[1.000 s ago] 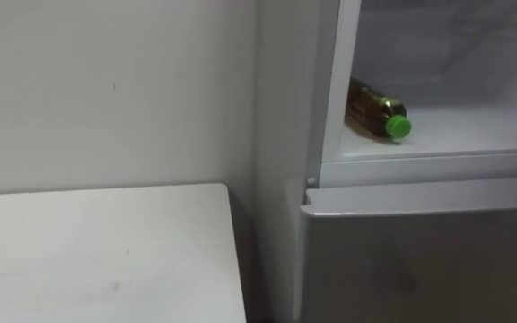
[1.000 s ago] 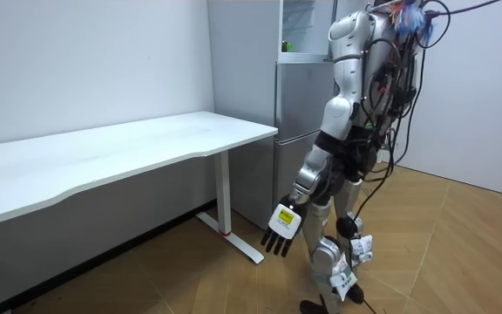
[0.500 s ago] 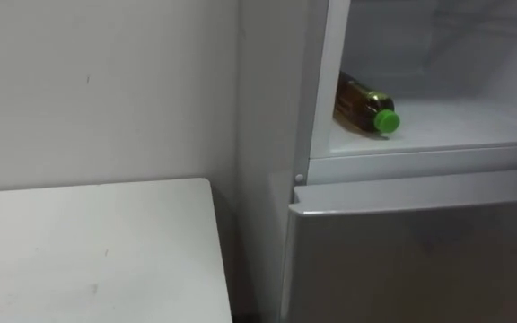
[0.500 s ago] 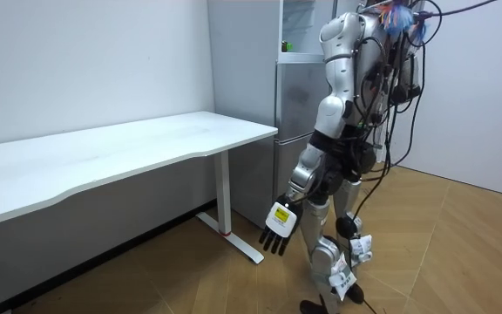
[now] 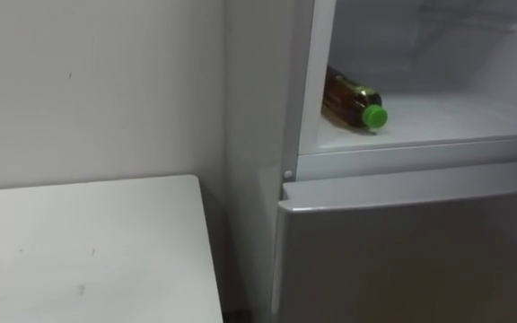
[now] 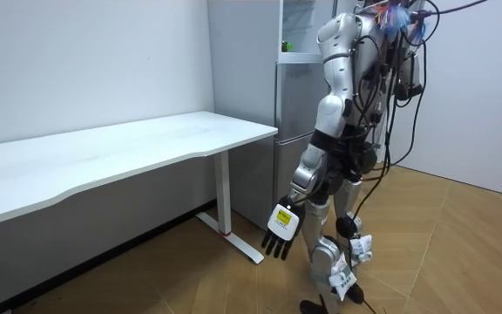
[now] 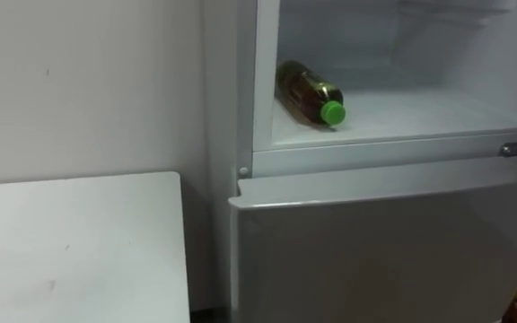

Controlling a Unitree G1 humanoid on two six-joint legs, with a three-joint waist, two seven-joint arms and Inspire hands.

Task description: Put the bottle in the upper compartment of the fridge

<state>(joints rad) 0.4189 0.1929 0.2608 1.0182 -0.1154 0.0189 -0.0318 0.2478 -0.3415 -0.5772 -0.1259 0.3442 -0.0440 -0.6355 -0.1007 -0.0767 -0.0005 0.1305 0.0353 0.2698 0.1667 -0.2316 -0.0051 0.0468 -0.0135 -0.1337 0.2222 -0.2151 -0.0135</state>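
Left hand (image 6: 282, 225): hangs low beside the robot's leg on the room view's left, palm turned away from the camera, clear of the tabletop and the fridge.
Fingers (image 6: 273, 248): straight and slightly spread, pointing down at the wooden floor (image 6: 172, 279); they hold nothing and touch nothing.
Task's thing: a dark brown, see-through plastic bottle (image 5: 346, 95) with a yellow screw cap.
Green-capped bottle's place: inside the open upper compartment of the pale grey fridge (image 5: 267, 135), lying on its side on the white shelf floor (image 5: 447, 121).
Green-capped bottle's lie: close to the compartment's left wall, cap end towards the front opening and angled a little to the right, base further back inside.
Lower fridge door (image 5: 402, 251): grey, shut, directly under the open compartment.
Tabletop (image 5: 88, 251): white and flat, just to the left of the fridge, its far edge against the plain pale wall (image 5: 88, 90).
Robot's stance: upright on both legs in front of the fridge, with the tabletop on its left.
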